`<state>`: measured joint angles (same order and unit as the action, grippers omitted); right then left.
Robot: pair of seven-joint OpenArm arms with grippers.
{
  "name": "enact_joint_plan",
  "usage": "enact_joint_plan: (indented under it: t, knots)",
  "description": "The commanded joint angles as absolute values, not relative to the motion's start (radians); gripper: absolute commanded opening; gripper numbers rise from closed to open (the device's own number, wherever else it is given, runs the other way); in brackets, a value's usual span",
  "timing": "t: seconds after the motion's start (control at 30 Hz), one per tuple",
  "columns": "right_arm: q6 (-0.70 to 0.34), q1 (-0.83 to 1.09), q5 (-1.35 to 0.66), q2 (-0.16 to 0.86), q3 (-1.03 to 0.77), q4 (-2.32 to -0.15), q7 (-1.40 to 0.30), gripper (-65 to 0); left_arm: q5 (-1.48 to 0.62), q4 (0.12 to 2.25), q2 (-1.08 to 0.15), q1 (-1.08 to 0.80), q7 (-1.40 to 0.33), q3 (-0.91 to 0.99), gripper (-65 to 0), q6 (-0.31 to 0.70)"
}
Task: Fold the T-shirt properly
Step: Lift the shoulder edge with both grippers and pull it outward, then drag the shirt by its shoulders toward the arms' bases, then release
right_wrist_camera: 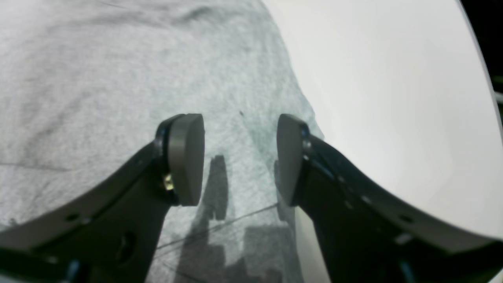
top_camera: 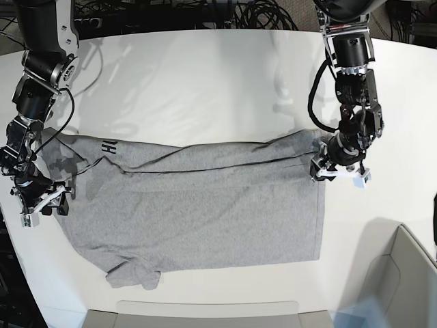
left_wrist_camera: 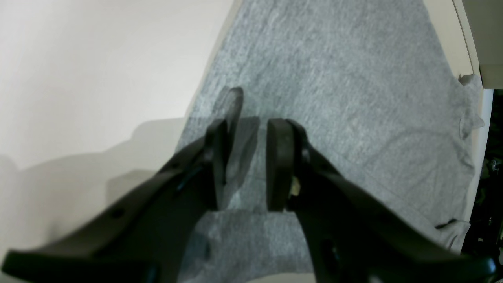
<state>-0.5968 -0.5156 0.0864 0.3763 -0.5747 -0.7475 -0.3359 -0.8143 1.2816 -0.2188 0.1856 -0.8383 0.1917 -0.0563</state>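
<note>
White surface (top_camera: 205, 82) w/ rounded edges; dark cables (top_camera: 225, 14) bunched behind its far edge, and a pale bin (top_camera: 410, 273) cut off at the near right corner in base view. Rest of the room not visible.

T-shirt (top_camera: 205, 212) lay flat across the surface middle, heather grey, far edge folded over toward the centre along a long crease. Dark lettering showed only as a scrap near the collar end, too little to read. One sleeve bunched at the near edge. Left wrist view was blurred w/ a ghost of one finger; the shirt's far end ran off the picture edge there, partly cut off.

Left tool (left_wrist_camera: 246, 165) sat at the collar/sleeve end of the shirt, jaws apart w/ a moderate gap, nothing between them, cloth under and past the tips. Right tool (right_wrist_camera: 240, 157) sat at the hem end, jaws spread wide, empty, above the shirt close to its edge, bare white surface just beside. Right tool's tips did not touch the cloth. Whether the left tool's tips touched it: cannot tell. In base view the two tools were well apart, one at each short end of the shirt.
</note>
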Motion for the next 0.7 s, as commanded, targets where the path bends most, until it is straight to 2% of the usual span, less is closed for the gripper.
enact_joint_plan:
  t: [0.0, 0.23, 0.3, 0.43, 0.67]
  knots:
    - [-0.618, -0.547, 0.076, 0.4, -0.581, -0.779, -0.317, -35.2, -0.831, 1.307, -0.229, 0.209, -0.835, 0.193, -47.6, -0.051]
    - [-0.638, -0.444, 0.076, 0.412, -0.757, -0.915, -0.357, -35.2, -0.829, 1.477, -0.229, 0.142, -0.917, 0.193, -47.6, -0.051]
    - [-0.698, -0.427, 0.076, 0.414, -0.812, -0.952, -0.449, -35.2, -0.826, 1.531, -0.229, 0.114, -0.932, 0.193, -47.6, -0.051]
    - [-0.698, -0.414, 0.082, 0.414, -0.963, -1.017, -0.644, -35.2, -0.825, 1.578, -0.229, 0.062, -0.931, 0.193, -47.6, -0.051]
    - [-0.698, -0.326, 0.074, 0.404, -0.997, -1.033, -0.671, -35.2, -0.825, 1.58, -0.229, 0.033, -0.937, 0.193, -47.6, -0.051]
